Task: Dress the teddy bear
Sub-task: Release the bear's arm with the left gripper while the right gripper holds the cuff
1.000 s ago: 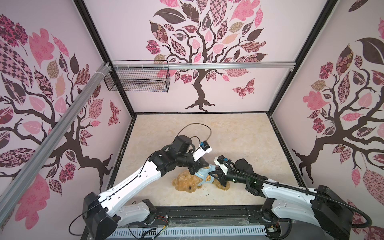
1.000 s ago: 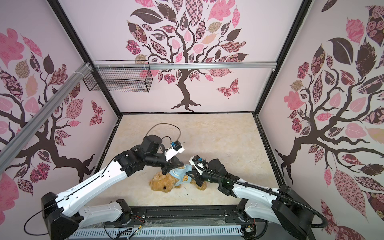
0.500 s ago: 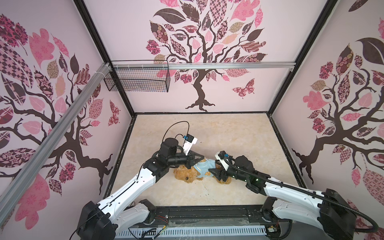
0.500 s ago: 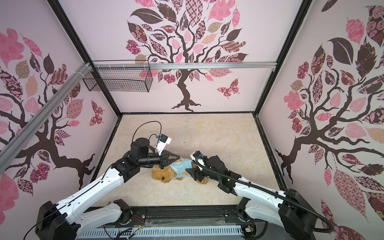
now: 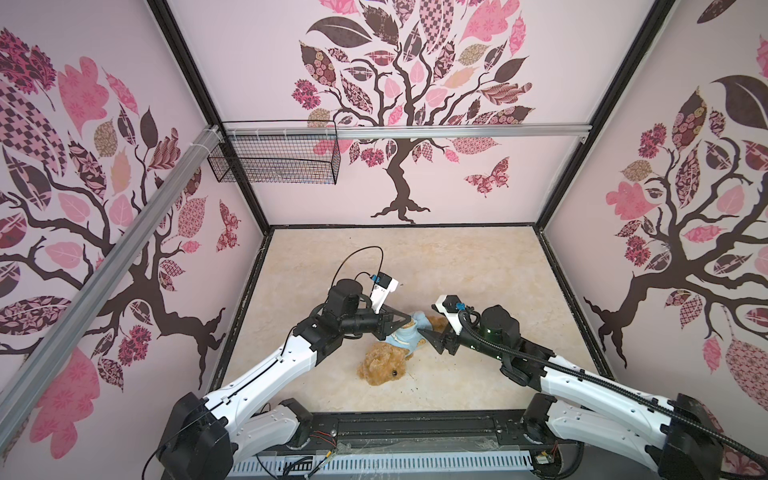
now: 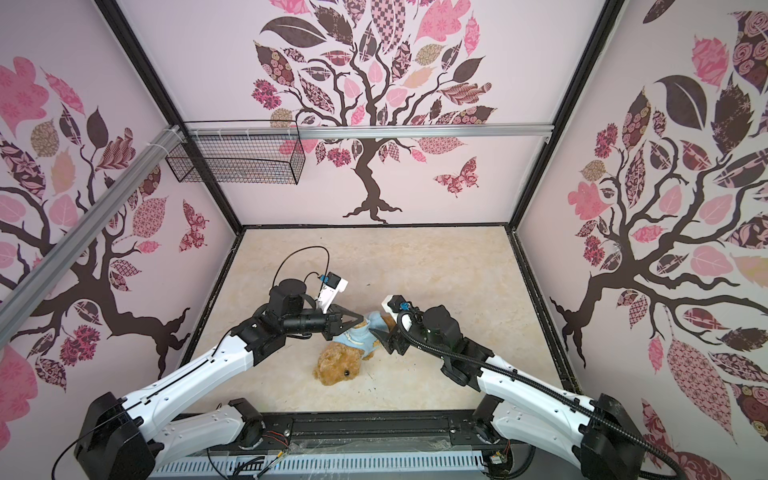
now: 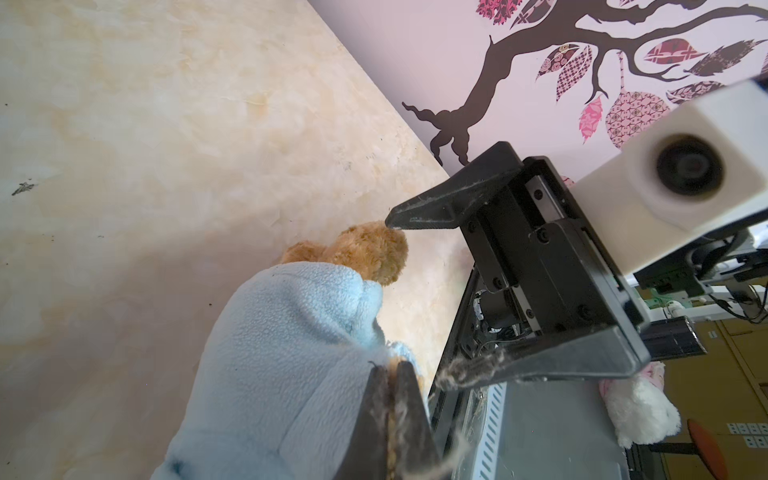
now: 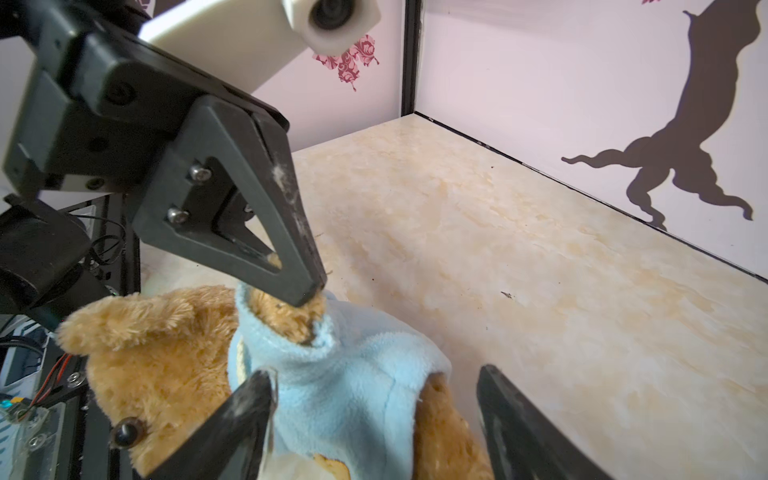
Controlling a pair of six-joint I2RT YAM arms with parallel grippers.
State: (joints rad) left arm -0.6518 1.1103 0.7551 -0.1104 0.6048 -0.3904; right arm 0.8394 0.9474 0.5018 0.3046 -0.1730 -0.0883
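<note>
The teddy bear (image 5: 380, 368) (image 6: 336, 365) lies on the floor near the front, head toward the front rail, wearing a light-blue shirt (image 5: 405, 334) (image 6: 359, 336). My left gripper (image 5: 409, 320) (image 6: 363, 320) is shut on the bear's paw where it pokes out of a sleeve; in the left wrist view tan fur shows between the closed tips (image 7: 390, 374). In the right wrist view the left gripper (image 8: 311, 291) pinches that paw. My right gripper (image 8: 374, 372) (image 5: 430, 336) stands open, its fingers on either side of the shirted body (image 8: 353, 386), gripping nothing.
A black wire basket (image 5: 274, 158) hangs on the back-left wall under an aluminium rail (image 5: 457, 131). Walls enclose the marble-look floor (image 5: 436, 266) on three sides. The black front rail (image 5: 415, 428) runs just in front of the bear's head.
The right gripper has opened and let go of the shirt. The left gripper, still shut, has pivoted, turning the bear so that its head points toward the front.
</note>
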